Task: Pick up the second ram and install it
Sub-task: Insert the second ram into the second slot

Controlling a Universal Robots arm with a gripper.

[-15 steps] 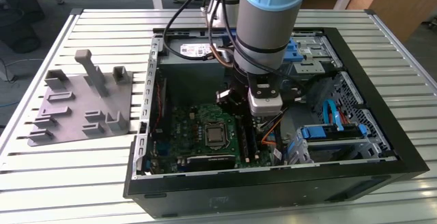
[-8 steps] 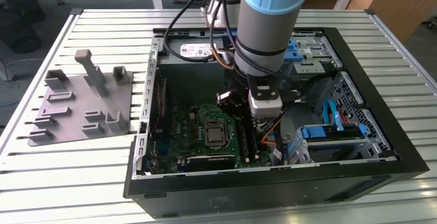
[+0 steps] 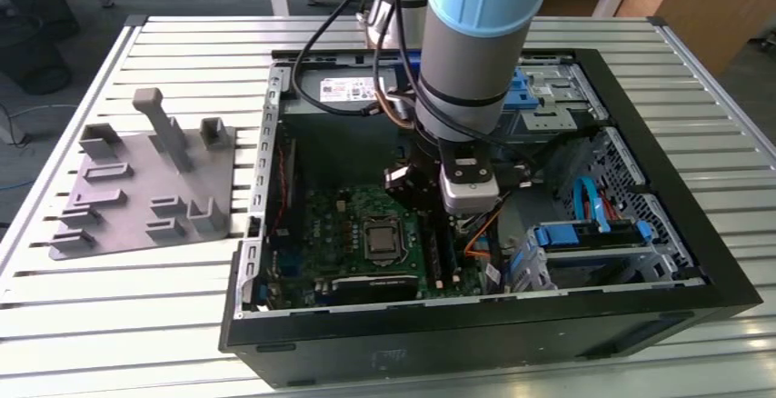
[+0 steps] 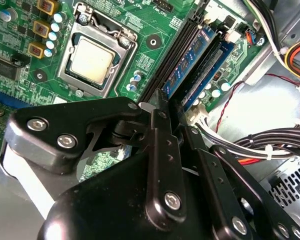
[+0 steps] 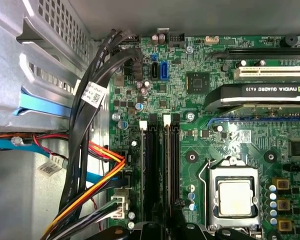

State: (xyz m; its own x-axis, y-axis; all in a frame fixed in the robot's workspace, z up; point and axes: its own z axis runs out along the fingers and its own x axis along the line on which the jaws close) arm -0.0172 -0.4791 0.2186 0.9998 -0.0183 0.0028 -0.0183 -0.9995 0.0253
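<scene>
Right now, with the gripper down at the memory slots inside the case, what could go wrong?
1. The thin blue-green memory stick ends right at the black gripper over the black slots; pushed off-line, it may bend or strain the green motherboard.
2. The black, red and orange cable bundle runs close beside the slots and could snag.

The room is bright, and light falls from above on the pale slatted table [image 3: 134, 280]. Inside the open computer case [image 3: 679, 262] it is darker and shady. In the first wrist view a pale shine lies on the grey metal case wall at the left. In the second wrist view the black gripper [image 4: 160, 165] looks a bit soft up close.
</scene>
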